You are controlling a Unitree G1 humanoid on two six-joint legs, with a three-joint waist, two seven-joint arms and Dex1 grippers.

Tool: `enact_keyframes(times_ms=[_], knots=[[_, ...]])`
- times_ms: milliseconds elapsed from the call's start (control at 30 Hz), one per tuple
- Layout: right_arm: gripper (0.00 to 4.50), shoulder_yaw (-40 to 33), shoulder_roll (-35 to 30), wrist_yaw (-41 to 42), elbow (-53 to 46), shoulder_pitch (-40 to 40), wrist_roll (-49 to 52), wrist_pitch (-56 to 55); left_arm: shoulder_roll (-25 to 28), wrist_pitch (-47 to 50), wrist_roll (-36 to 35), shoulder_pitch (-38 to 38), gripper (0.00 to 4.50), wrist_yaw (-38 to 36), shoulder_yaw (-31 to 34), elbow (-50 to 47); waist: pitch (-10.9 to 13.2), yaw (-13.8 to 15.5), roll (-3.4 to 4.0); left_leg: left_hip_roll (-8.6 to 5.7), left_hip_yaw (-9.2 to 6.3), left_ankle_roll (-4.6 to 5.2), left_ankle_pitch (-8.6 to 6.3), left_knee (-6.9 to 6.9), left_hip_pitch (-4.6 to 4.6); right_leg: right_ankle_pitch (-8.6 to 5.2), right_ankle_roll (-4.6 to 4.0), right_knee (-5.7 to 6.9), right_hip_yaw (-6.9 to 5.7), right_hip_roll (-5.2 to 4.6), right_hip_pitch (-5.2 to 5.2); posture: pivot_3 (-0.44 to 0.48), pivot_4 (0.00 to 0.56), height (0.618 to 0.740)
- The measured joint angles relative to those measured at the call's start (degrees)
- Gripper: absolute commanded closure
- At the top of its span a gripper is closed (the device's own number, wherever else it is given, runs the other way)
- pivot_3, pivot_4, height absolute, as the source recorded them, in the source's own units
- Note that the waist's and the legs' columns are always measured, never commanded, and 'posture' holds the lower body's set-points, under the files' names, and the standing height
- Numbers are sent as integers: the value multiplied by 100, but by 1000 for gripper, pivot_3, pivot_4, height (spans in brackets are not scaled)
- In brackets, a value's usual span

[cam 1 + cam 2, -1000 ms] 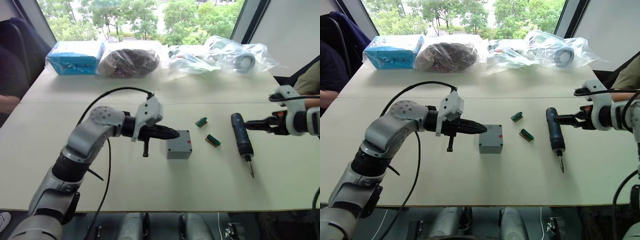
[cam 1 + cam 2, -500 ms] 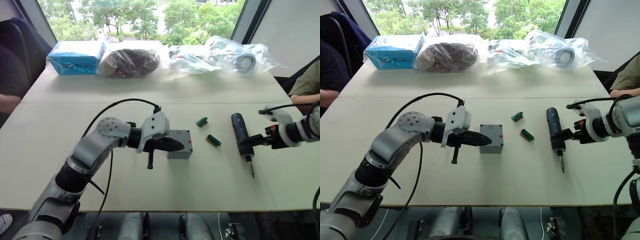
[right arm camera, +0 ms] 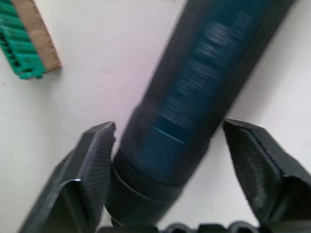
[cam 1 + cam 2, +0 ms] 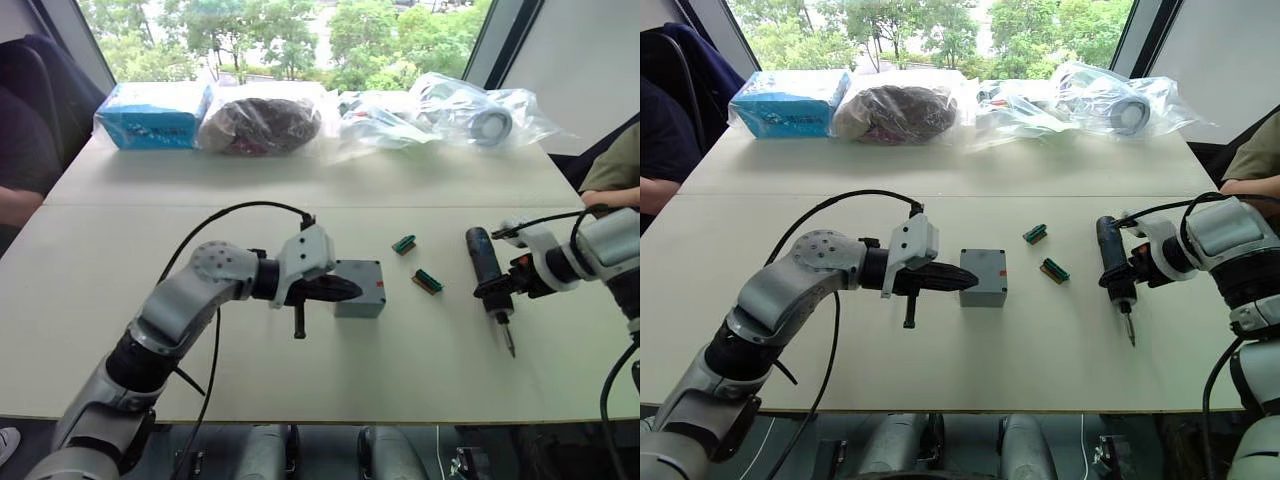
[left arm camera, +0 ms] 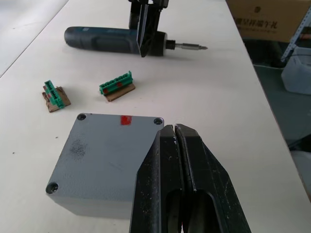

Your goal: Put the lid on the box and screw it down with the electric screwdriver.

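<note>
The lid [image 5: 104,155] sits on the box [image 4: 358,302] in the middle of the counter [image 4: 120,300]. The left hand [image 5: 175,133], pinched shut and empty, hovers above it. The right hand [image 3: 170,145] is open around the lying screwdriver [image 4: 487,276], ready to grab.

Silver-grey left arm [image 4: 170,310] with round joints, white wrist housing, loose black cable looping over it. 2 black ribbed fingers [image 3: 92,165] per gripper. Right arm [image 4: 1215,240] white-grey, black cable.

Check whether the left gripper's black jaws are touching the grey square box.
Not touching. In the left wrist view, the shut left gripper overlaps the lidded box's right edge but is above it.
</note>
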Motion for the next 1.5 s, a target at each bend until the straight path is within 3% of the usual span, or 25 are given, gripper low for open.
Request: enact_keyframes(times_ms=[67,300,367,433,533,633,833,967,1267,1500], knots=[[2692,-6,21,56,-9,17,-49,-21,-1,0,-17,0,4500,-5,21,0,-1,-3,-1,0,0,-1,0,0,0,0,0,0,0,0,0,0,150,740],[2700,-435,328,-198,533,-81,-267,-322,0,-29,-113,-62,4500,-76,90,149,-4,-19,-8,0,7,-1,0,5,8,10,6,-1,4,0,8,0,150,740],[2700,-1323,694,-787,959,-262,-166,-654,-10,-44,-174,-176,4500,-125,273,400,9,-39,12,0,20,-2,1,5,3,17,16,2,18,0,-8,0,150,740],[2700,-2770,1152,-1364,878,-451,332,-1305,-17,-90,-227,-349,4500,-194,438,688,24,-73,39,1,30,-12,7,0,-9,20,20,9,26,1,-32,0,150,740],[2700,-4580,1790,-2064,-364,-543,1146,-1996,-9,-237,-216,-486,4500,-387,429,879,24,-9,46,26,7,-20,12,-32,-12,15,21,-11,4,29,-17,0,150,740],[2700,-5460,2652,-2692,-1995,-85,1836,-2118,38,-276,-107,-521,4500,-569,354,1222,21,26,40,33,-2,-22,13,-23,-16,12,17,-16,-20,31,-6,0,150,740],[2700,-5147,3650,-3282,-3946,1473,2315,-2036,-89,-696,320,-645,4500,-721,16,1755,23,4,44,0,13,-10,15,3,-12,27,26,-10,2,3,-3,0,150,740],[2700,-4685,3971,-3479,-4903,1815,2508,-2210,-384,-769,459,-740,4500,-675,-96,1950,23,-8,44,8,13,-10,15,0,-13,27,26,-6,10,14,-11,0,150,740],[2700,-3903,4263,-3694,-5284,2942,2033,-3064,-598,-1175,1044,-744,4500,-686,-519,2260,22,-7,42,7,15,-9,14,0,-11,27,25,-7,15,16,-14,0,150,740],[2700,-3741,4373,-3860,-5219,2959,1716,-3614,-593,-1324,1159,-729,4500,-707,-523,2275,22,-4,42,9,15,-9,14,-1,-10,27,25,-7,16,17,-12,0,150,740]])
